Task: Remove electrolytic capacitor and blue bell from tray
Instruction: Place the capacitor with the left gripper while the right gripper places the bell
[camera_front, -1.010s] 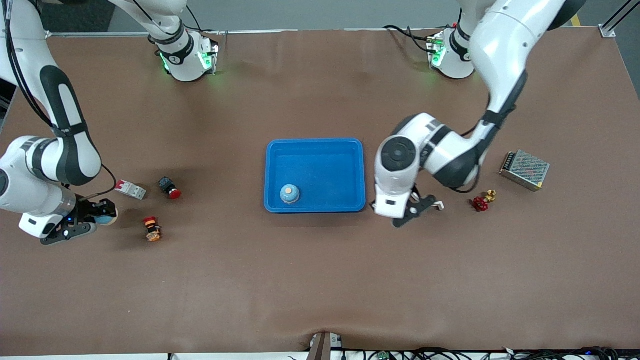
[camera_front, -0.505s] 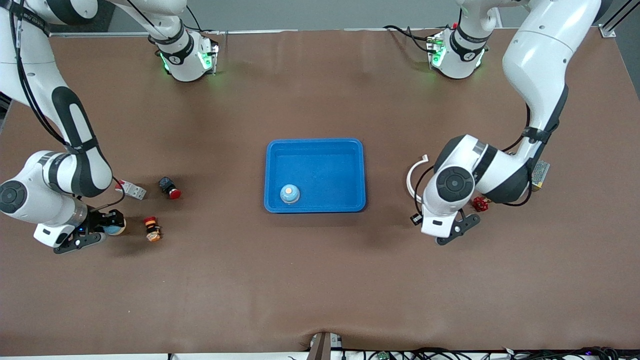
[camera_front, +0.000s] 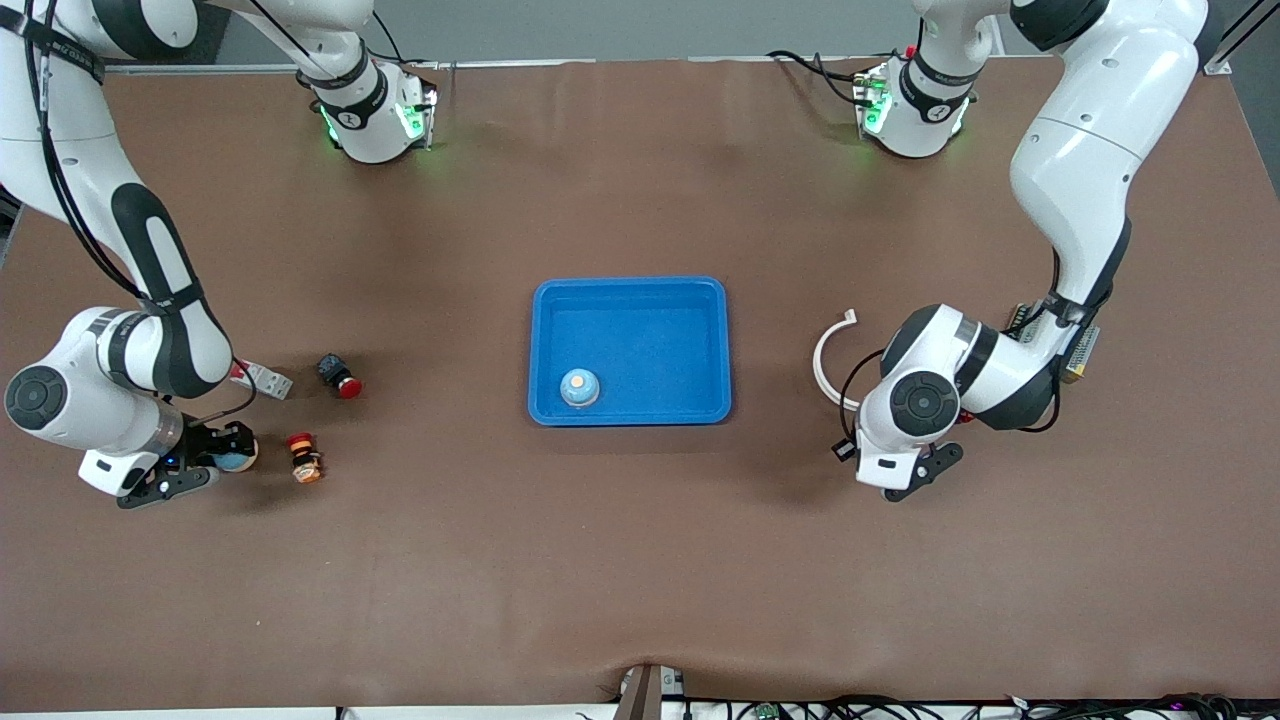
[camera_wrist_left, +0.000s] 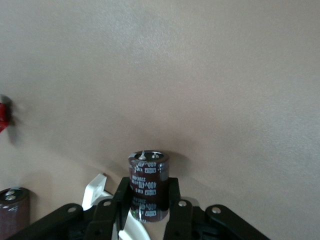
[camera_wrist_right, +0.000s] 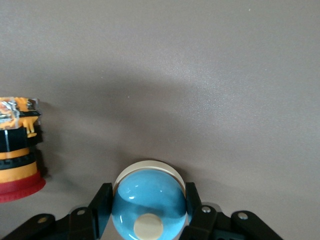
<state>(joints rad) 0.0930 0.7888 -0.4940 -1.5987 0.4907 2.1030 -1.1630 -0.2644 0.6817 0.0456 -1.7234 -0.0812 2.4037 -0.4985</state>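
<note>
Right now, from my remote station:
Table (camera_front: 640, 560): matte brown sheet, smooth.
Tray (camera_front: 630, 291): blue plastic rectangle with rounded corners, mid-table; I see one blue domed bell (camera_front: 579, 387) in its corner nearest the camera, toward the right arm's end.
Left gripper (camera_front: 921, 473): fingers clamped on a dark cylindrical capacitor (camera_wrist_left: 148, 178), over bare table toward the left arm's end.
Right gripper (camera_front: 185, 462): fingers pinching a second glossy blue bell (camera_wrist_right: 148, 201), just beside an orange-and-red ribbed button (camera_front: 303, 457).
</note>
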